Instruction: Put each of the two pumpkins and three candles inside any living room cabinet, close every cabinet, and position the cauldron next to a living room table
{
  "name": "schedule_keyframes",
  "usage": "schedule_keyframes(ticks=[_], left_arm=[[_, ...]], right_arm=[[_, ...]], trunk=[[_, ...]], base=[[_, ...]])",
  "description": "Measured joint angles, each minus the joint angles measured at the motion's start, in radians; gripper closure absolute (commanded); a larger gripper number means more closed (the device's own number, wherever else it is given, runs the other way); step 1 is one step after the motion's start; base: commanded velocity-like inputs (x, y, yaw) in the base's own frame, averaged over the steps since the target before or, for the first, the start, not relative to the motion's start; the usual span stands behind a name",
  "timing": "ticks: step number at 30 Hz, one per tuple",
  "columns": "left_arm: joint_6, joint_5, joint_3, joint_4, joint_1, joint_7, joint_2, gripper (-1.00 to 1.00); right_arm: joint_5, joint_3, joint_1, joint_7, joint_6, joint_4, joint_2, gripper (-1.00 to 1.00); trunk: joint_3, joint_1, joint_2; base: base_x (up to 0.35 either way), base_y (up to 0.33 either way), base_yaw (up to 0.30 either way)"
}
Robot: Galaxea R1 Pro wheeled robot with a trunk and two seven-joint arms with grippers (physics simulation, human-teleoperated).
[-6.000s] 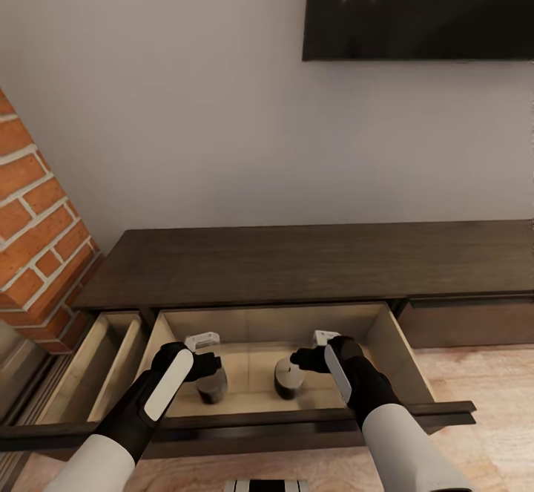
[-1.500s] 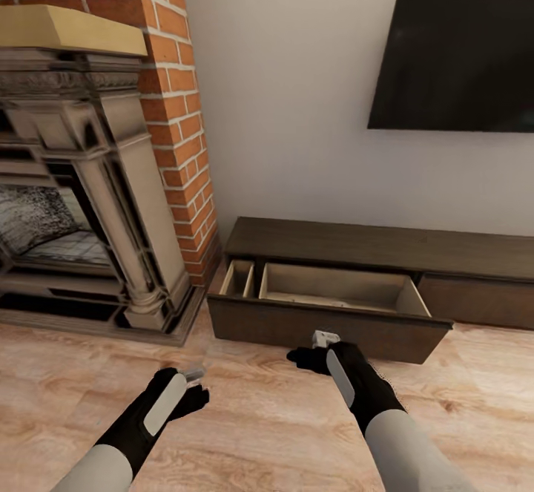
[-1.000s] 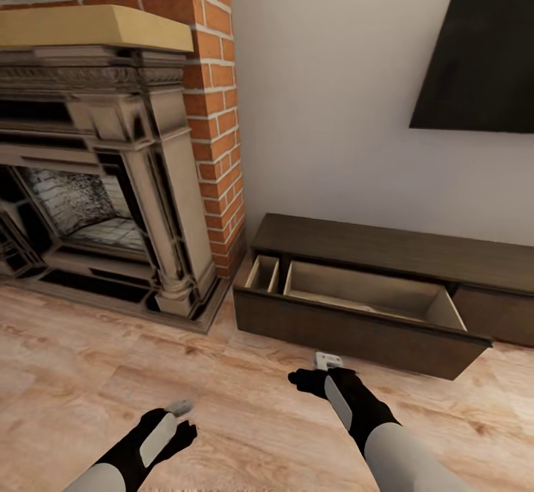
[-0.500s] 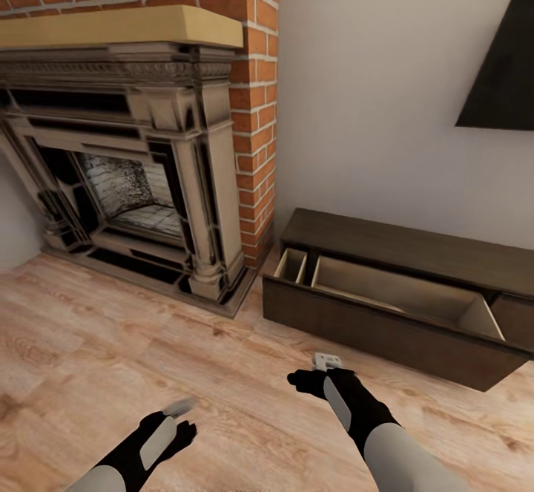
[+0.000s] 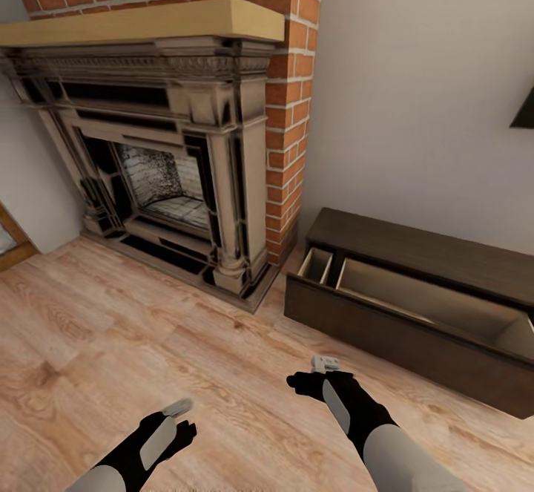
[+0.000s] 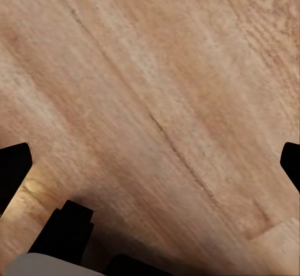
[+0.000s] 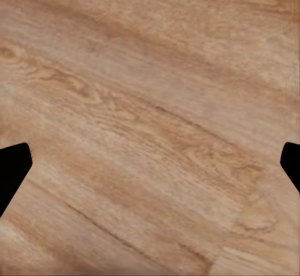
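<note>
Wood floor point(image 5: 111, 343) ran to a brick fireplace point(image 5: 163, 158) far left. Cabinet point(image 5: 415, 299) sat far right, drawer pulled out, likely awaiting more items. Left tool point(image 6: 150, 163) and right tool point(image 7: 150, 157) hung released, empty, over bare boards.

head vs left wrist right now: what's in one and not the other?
Head view alone: the brick fireplace, the cabinet with its drawer pulled out, and the right end effector. Left wrist view alone: a close look at the floor grain between the left end effector's wide-apart fingertips. Both: the wood floor and the left end effector.
</note>
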Motion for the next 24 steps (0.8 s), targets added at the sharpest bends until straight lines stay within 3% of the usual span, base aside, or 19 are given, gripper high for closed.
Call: schedule_keyframes(ticks=[20, 24], left_arm=[[-0.009, -0.003, 0.001, 0.02, 0.0, -0.001, 0.011, -1.0], [-0.011, -0.003, 0.001, 0.021, 0.0, -0.026, 0.013, -1.0]], right_arm=[[0.0, 0.0, 0.0, 0.0, 0.0, 0.002, -0.003, -1.0], [0.0, 0.0, 0.0, 0.0, -0.001, 0.002, -0.003, -1.0]], trunk=[[-0.018, 0.0, 0.0], [-0.022, 0.0, 0.0]], base=[[0.0, 0.0, 0.24], [0.0, 0.0, 0.24]])
